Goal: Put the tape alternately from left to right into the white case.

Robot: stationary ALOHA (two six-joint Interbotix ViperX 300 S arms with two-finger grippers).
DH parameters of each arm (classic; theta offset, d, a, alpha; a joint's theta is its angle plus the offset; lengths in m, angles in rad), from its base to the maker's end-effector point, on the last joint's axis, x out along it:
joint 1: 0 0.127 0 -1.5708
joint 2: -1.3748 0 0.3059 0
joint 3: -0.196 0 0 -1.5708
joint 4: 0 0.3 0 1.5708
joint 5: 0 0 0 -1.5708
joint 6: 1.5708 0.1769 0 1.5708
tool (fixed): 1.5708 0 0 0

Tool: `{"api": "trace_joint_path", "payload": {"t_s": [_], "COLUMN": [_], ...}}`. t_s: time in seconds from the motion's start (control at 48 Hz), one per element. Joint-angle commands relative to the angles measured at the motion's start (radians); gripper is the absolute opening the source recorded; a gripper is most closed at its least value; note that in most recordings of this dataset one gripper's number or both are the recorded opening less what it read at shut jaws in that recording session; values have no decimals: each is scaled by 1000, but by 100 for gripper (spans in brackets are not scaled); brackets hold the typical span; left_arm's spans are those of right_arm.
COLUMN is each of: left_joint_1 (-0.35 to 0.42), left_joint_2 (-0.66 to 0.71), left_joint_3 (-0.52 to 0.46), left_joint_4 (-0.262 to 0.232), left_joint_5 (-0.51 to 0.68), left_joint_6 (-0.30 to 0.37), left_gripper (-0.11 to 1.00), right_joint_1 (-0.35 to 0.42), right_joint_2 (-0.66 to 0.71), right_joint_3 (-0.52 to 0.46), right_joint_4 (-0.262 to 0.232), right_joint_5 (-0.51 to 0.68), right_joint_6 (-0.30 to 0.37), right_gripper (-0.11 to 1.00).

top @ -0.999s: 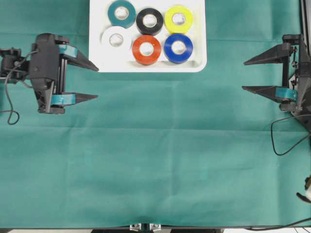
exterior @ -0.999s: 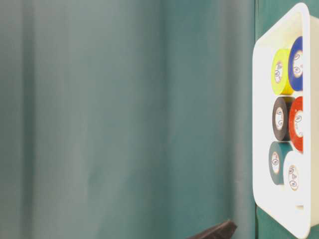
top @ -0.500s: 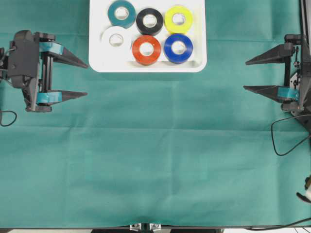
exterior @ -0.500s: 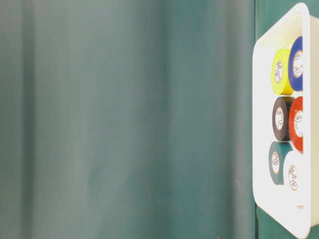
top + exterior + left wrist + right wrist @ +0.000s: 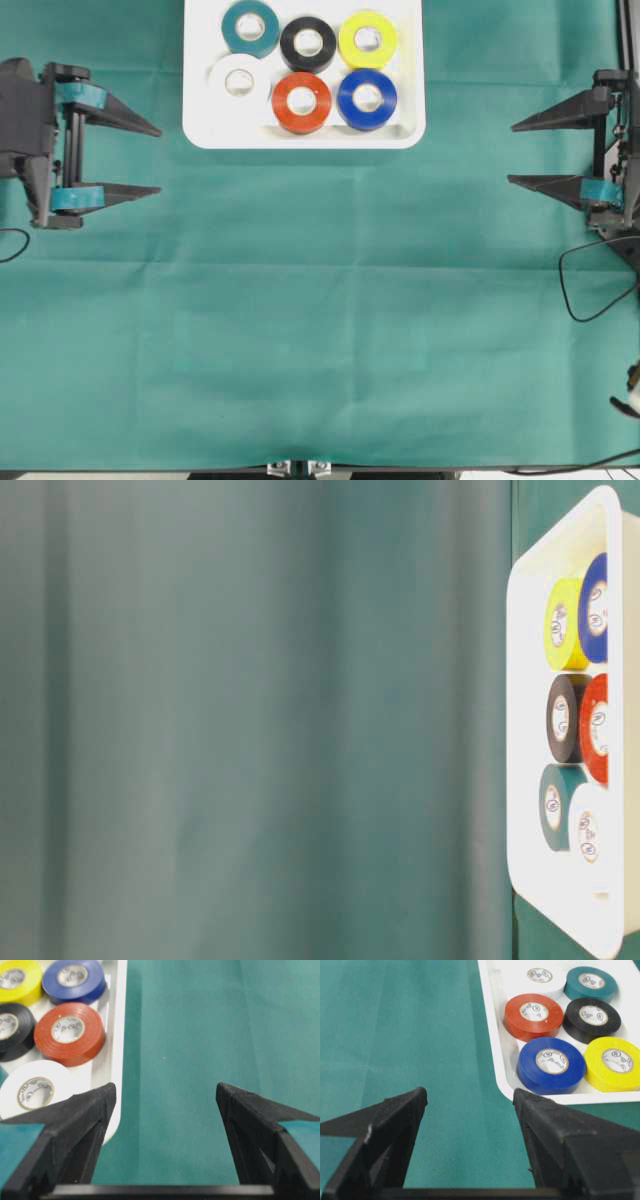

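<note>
Green cloth [image 5: 320, 330] covers your whole tabletop, and the white case [image 5: 303, 136] sits at its far edge, near the middle. All six rolls are in it: teal roll [image 5: 250, 27], black roll [image 5: 308, 43] and yellow roll [image 5: 367, 39] along the back, white roll [image 5: 239, 82], red-orange roll [image 5: 301, 102] and blue roll [image 5: 367, 98] in front. Your left gripper [image 5: 145, 159] hangs at the left edge, jaws spread, holding nothing. Your right gripper [image 5: 512, 153] hangs at the right edge, jaws spread wide, nothing between them either.
</note>
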Motion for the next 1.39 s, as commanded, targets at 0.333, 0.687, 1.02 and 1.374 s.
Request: {"api": "trace_joint_path", "payload": {"t_s": [0.333, 0.687, 1.02, 1.374], "left_joint_1": [5, 3, 3, 5], "left_joint_2": [-153, -291, -428, -495], "left_joint_3": [66, 138, 206, 242], "left_joint_4": [-3, -3, -2, 2], "left_joint_5": [-11, -9, -8, -5], "left_joint_6": [-35, -49, -49, -18], "left_gripper": [33, 33, 33, 33], "right_joint_1": [-5, -6, -8, -8], "right_joint_2": [11, 11, 11, 11], "right_joint_3": [-15, -14, -17, -15], "right_joint_4": [2, 2, 2, 2], "right_joint_5": [-5, -6, -5, -5], "right_joint_6": [3, 3, 3, 3], "right_gripper": [77, 77, 77, 77]}}
